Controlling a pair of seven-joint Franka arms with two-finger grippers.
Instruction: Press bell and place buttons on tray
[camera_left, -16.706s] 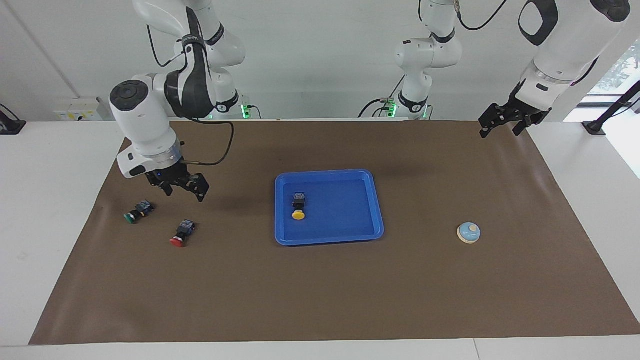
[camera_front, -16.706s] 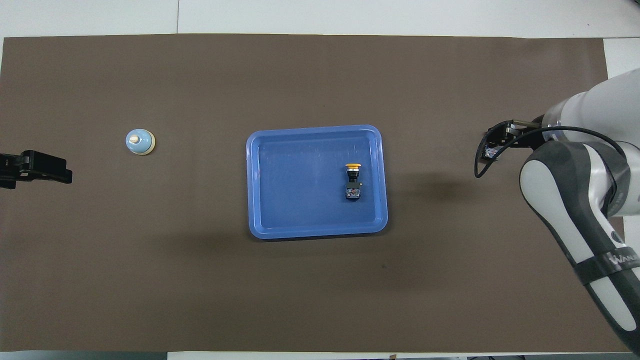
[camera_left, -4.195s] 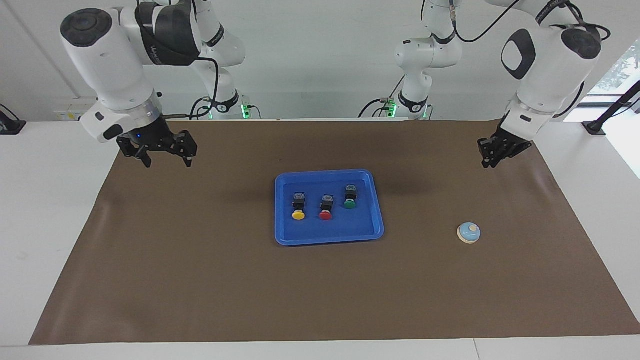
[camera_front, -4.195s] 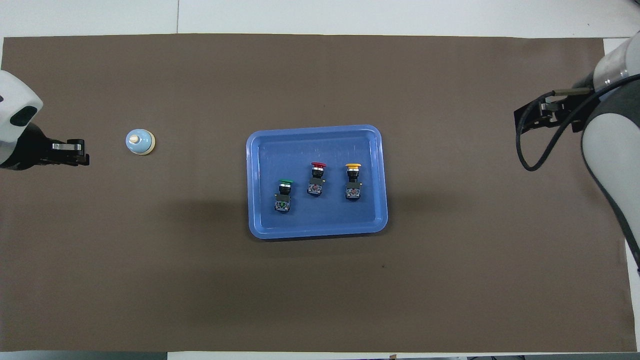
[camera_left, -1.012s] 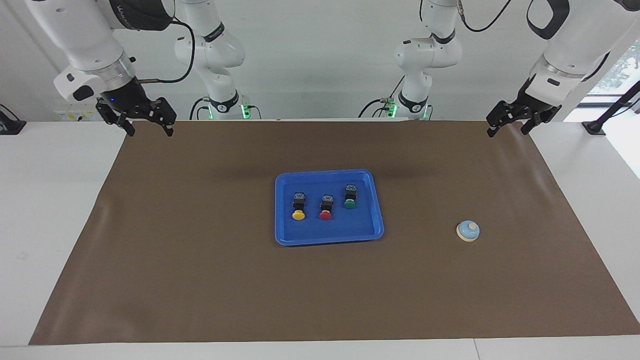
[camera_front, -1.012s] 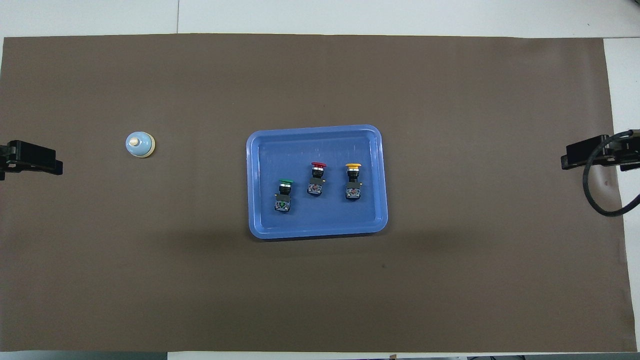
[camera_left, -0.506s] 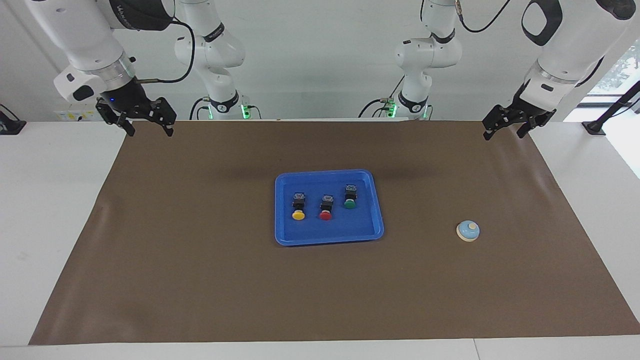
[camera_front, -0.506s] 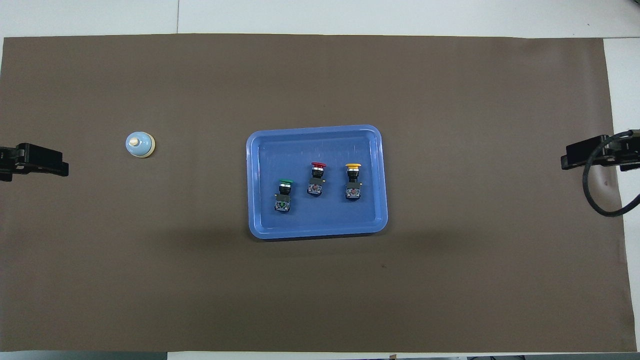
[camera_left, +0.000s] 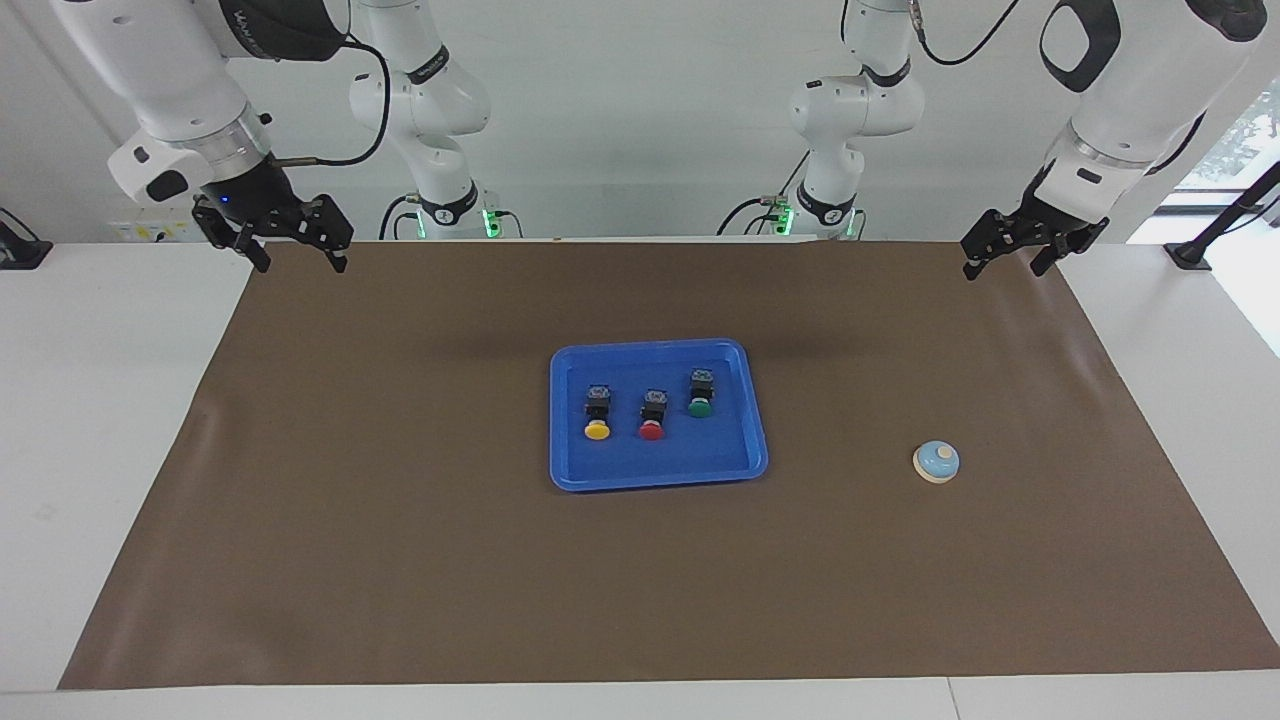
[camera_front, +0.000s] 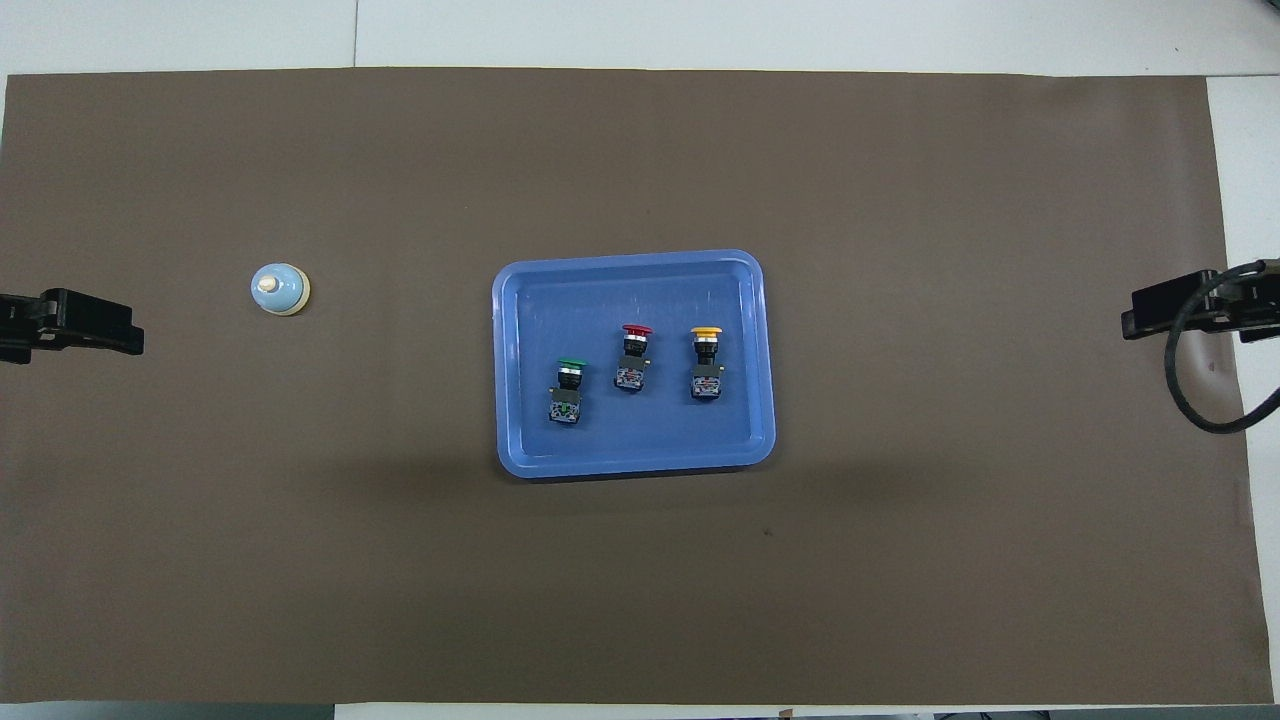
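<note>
One blue tray (camera_left: 735, 462) lies at the middle of the brown mat (camera_left: 400, 560); three buttons lie inside it, each on its side with its black body toward the robots and its cap away from them; taking the tray as a clock face in the overhead view, with 12 farthest from the robots, the yellow button (camera_front: 706, 362) sits toward 3 o'clock, the red button (camera_front: 633, 356) close to the centre, and the green button (camera_front: 567, 390) toward 8 o'clock; the three are apart from each other and none touches the rim.

One bell (camera_left: 937, 461), light blue with a cream knob, stands on the mat well apart from the tray, toward the left arm's end of the table; on the same clock it lies out at about 9 o'clock from the tray.

Two grippers are in view, both raised and holding nothing; the left gripper (camera_left: 1005, 253) hangs over the middle of the mat's short edge at the left arm's end, its jaws released and spread; the right gripper (camera_left: 300, 248) hangs over the matching spot at the right arm's end, its jaws likewise released and spread.
</note>
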